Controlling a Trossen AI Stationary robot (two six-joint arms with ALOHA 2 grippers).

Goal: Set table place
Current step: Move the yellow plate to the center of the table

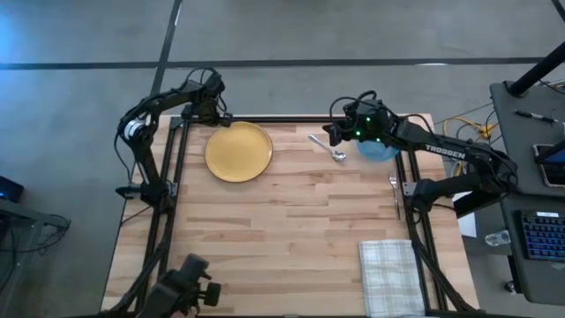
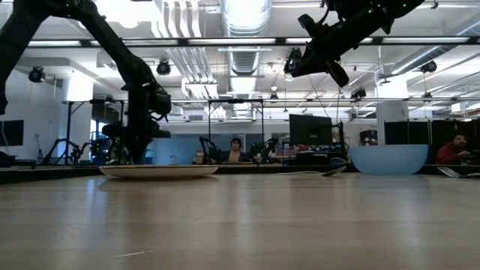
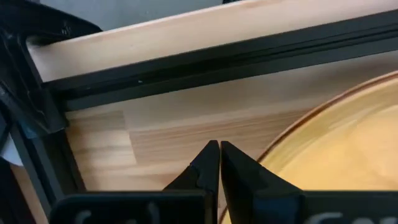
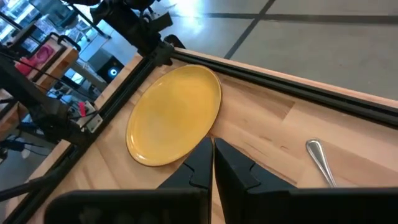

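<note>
The round yellow plate [image 1: 238, 151] lies flat on the far left part of the wooden table [image 1: 282, 221]. My left gripper [image 3: 219, 146] is shut, low at the plate's far-left rim [image 3: 280, 146]. My right gripper [image 4: 211, 142] is shut and raised above the table [image 2: 337, 75], between the plate and the translucent blue bowl [image 1: 380, 150]. The silver spoon [image 1: 328, 148] lies just below it, beside the bowl. The fork [image 1: 395, 193] lies near the table's right edge. The checked napkin [image 1: 391, 276] lies flat at the near right corner. My left gripper's shut fingers [image 3: 205, 165] stand at the plate's far-left rim, coming in from the table's left side and pointing almost straight down. I cannot tell whether they touch the rim.
The black frame rail [image 3: 217, 59] runs along the table's far edge, close behind my left gripper. A dark arm part [image 1: 185, 287] sits at the near left edge. The middle of the table [image 1: 291, 230] is bare wood. People sit in the room beyond [image 2: 236, 148].
</note>
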